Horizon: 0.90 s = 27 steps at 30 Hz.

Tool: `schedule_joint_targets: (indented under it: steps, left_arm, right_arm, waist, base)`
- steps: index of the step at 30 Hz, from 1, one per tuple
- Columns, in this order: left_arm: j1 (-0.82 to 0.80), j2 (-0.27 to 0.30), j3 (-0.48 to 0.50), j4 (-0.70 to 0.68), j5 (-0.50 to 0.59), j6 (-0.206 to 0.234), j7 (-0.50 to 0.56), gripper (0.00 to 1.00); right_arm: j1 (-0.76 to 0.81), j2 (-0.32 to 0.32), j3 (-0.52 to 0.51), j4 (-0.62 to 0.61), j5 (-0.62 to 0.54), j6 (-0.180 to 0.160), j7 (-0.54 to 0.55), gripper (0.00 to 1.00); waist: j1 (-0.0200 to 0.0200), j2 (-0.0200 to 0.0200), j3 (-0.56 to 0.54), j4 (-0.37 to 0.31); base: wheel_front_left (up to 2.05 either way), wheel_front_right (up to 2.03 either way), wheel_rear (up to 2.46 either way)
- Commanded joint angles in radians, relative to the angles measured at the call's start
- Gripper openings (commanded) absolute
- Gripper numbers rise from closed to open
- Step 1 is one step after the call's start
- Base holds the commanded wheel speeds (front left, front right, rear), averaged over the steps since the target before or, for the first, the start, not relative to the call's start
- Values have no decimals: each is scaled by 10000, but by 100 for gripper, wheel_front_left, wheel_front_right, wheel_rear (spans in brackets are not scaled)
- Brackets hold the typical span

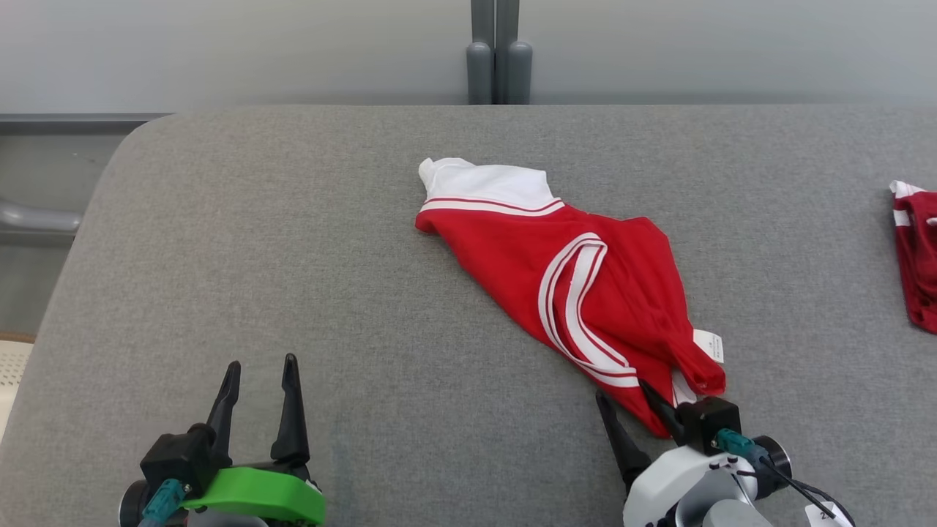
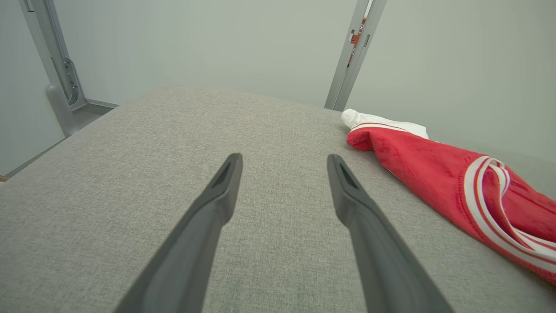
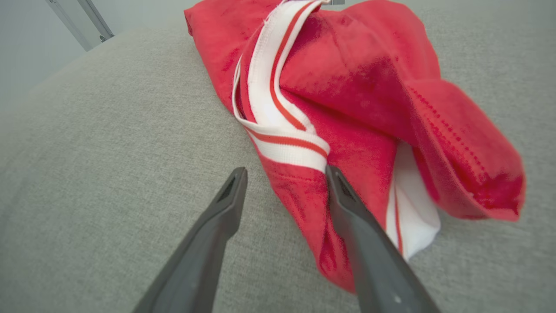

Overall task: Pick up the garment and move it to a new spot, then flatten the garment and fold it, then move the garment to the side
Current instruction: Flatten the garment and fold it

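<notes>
A crumpled red garment (image 1: 585, 285) with white striped trim and a white end lies on the grey table, running from the middle toward the near right. My right gripper (image 1: 624, 397) stands open at the garment's near corner; in the right wrist view its right finger rests on the red cloth (image 3: 312, 191) and its left finger is over bare table, so the gripper (image 3: 284, 174) straddles the edge. My left gripper (image 1: 260, 367) is open at the near left, well apart from the garment (image 2: 460, 182), with nothing between the fingers of the gripper (image 2: 284, 161).
A second red-and-white garment (image 1: 915, 249) lies at the table's far right edge. The padded grey table (image 1: 293, 256) has a rounded far-left corner. A grey post (image 1: 498, 51) rises behind the far edge against a pale wall.
</notes>
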State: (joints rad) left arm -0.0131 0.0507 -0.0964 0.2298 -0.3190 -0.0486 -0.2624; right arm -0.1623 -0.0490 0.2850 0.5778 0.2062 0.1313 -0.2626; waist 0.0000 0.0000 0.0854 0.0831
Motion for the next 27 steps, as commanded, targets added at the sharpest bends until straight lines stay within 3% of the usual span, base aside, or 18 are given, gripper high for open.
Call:
schedule_joint_targets:
  steps: [1, 2, 8, 18, 21, 22, 23, 27]
  left_arm:
    - [-193, 9, 22, -5, 22, -25, -31, 100]
    - [-189, 8, 23, 4, 24, -17, -31, 100]
    - [-201, 6, 62, -13, -47, 21, -31, 100]
    - [-319, 7, 12, -75, -213, 127, -30, 100]
    - [-306, 6, -48, -13, -287, 134, -31, 100]
    - [-310, 6, -79, 16, -297, 116, -30, 100]
    - [-321, 6, -114, 52, -291, 97, -31, 100]
    - [-323, 7, -186, 99, -305, 144, -31, 100]
  right_arm:
    - [-210, -28, 62, 46, 163, -11, -31, 19]
    - [-259, -28, 130, 98, 242, -11, -31, 1]
    - [-866, -22, 728, -148, 679, -11, -31, 0]
    - [-2943, -23, 3057, -448, 1902, -9, -31, 0]
    - [-3522, -42, 3712, 17, 2634, -9, -3, 0]
    - [-3708, -34, 3994, 257, 2708, -9, 86, 20]
    - [-3956, -22, 4274, 482, 2799, -9, 73, 100]
    - [-4373, -26, 5142, 1006, 3417, -9, 41, 100]
  waist:
    - [0, 0, 57, 253]
    - [0, 0, 57, 316]
    - [0, 0, 85, 679]
    - [0, 0, 143, 1460]
    - [0, 0, 149, 1713]
    - [0, 0, 148, 1792]
    - [0, 0, 149, 1878]
    - [0, 0, 146, 2074]
  base:
    - [0, 0, 0]
    - [0, 0, 0]
    - [0, 0, 0]
    - [0, 0, 0]
    - [0, 0, 0]
    - [0, 0, 0]
    - [0, 0, 0]
    - [0, 0, 0]
